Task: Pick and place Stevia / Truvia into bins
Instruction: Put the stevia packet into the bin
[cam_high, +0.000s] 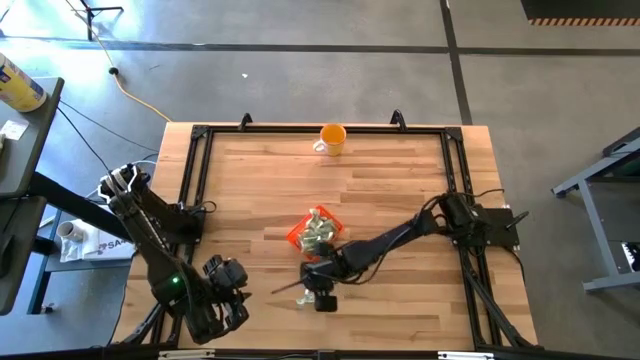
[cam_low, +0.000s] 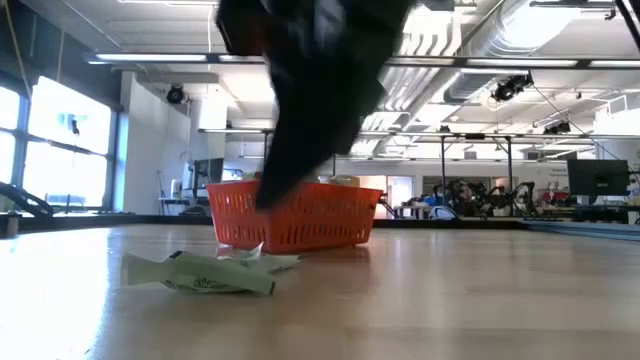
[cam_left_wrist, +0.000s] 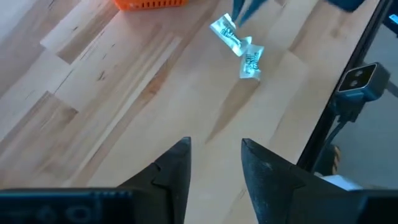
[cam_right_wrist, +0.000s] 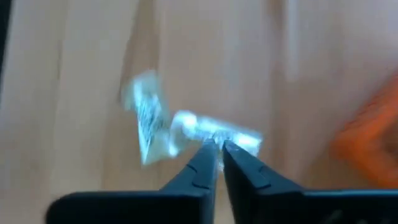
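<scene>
The orange-red tray (cam_high: 296, 236) sits mid-table with several pale green and white sachets (cam_high: 318, 230) piled in it. Two more sachets lie on the wood just near of it, one (cam_left_wrist: 227, 34) beside the other (cam_left_wrist: 251, 63), and they overlap in the low view (cam_low: 200, 273). My right gripper (cam_right_wrist: 217, 149) reaches in from the right side and stands over them with its fingers nearly closed on nothing. My left gripper (cam_left_wrist: 214, 163) waits open near the table's near-left corner (cam_high: 230, 285). My right gripper holds no sachet between its two fingertips, coming from above and pointing down. The two sachets lie flat or nearly flat at table level.
A round orange mug (cam_high: 332, 138) with a white handle stands by the far edge. A black frame (cam_high: 196, 180) runs along the table's edges. Bare wood lies left and right of the tray (cam_low: 295, 215). My right arm (cam_low: 310, 90) crosses in front of the tray in the low view.
</scene>
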